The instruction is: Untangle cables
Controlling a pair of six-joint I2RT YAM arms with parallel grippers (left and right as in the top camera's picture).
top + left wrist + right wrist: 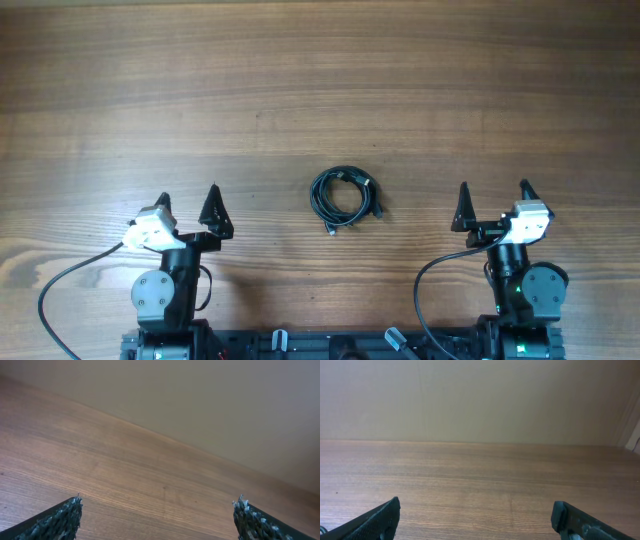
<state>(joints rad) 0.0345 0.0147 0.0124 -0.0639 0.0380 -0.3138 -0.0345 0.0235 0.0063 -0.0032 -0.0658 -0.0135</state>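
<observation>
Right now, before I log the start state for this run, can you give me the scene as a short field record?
cables: one small black coil, midway between the arms
left fingers: open, empty, apart from the coil
right fingers: open, empty, apart from the coil
table: wooden, coil lies on it
task state: coil not yet grasped

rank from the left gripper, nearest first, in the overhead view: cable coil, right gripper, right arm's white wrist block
From the left gripper:
1. cable coil, table centre
2. right gripper, right side
3. white wrist block, beyond that gripper
</observation>
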